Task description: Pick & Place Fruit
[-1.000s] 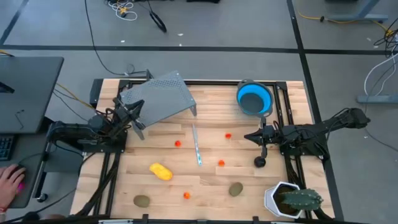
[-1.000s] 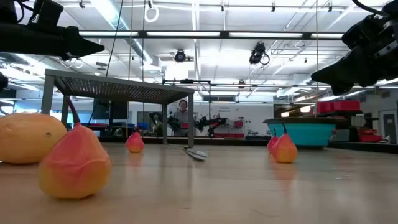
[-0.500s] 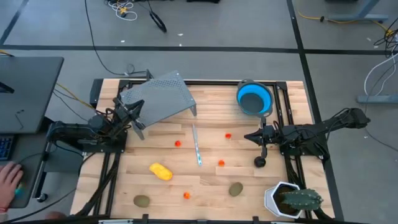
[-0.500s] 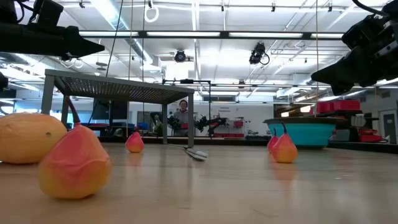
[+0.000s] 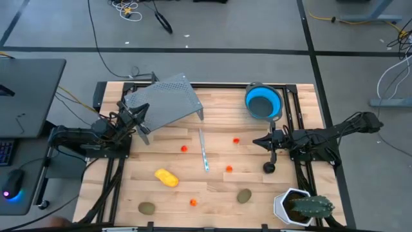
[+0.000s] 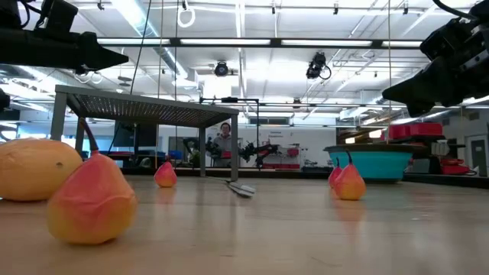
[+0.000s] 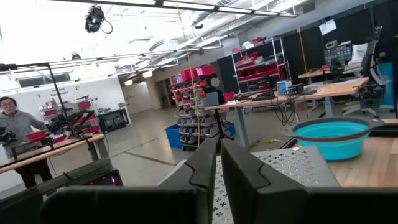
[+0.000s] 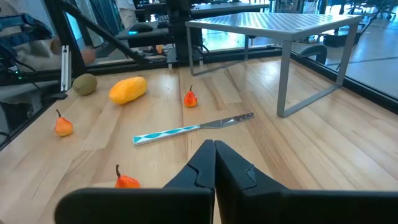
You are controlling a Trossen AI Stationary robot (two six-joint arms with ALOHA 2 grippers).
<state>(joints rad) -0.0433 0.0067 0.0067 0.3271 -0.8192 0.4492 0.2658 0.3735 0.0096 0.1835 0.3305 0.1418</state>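
So rn both grippers were empty w/ fingers closed. Right gripper (image 5: pixel 268 141) sat closest to the black ball (image 5: pixel 268 168), just beside it on the counter (image 5: pixel 219 187); left gripper (image 5: pixel 143 115) was well apart.

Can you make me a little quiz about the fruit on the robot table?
1. True or false: the yellow fruit lies inside the blue bowl.
2. How many small orange-red fruits lie on the table in the high view? A) two B) four C) six
3. Fill in: the silvery-blue knife lies in the middle of the table, and neither ____ holds it.

Key: 1. False: it lies on the bare wood. 2. B. 3. gripper: the left gripper and right gripper are both shut and hold nothing.
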